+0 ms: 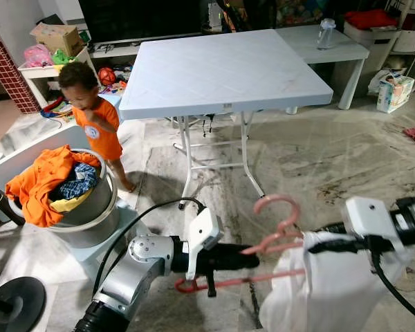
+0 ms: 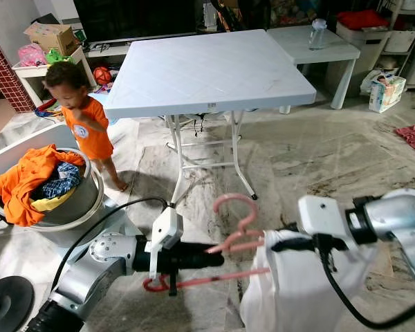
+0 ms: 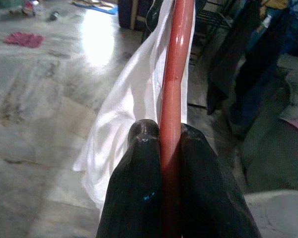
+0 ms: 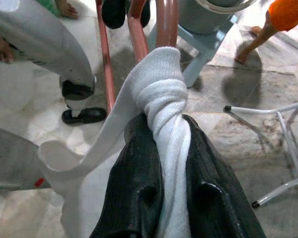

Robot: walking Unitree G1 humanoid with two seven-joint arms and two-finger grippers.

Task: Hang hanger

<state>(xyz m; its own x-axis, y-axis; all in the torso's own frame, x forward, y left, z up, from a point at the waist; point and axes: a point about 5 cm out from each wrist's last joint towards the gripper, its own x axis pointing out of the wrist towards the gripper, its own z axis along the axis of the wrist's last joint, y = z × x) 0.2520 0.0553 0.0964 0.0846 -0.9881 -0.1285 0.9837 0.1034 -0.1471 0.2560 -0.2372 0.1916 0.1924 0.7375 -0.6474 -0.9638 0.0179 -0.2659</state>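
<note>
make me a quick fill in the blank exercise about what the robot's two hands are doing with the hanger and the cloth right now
1. The left hand is shut on the ____ hanger.
2. The right hand pinches a bunched ____ garment.
3. The basket beside the child has an ____ cloth draped over its rim.

Missing words: red; white; orange

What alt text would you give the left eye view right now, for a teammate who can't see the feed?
Both grippers hold a pink hanger carrying a white garment: the left gripper clamps its bar, the right gripper grips the cloth. Beyond stands a white folding table; to the left, a child stands beside a laundry bucket holding orange clothes.
</note>
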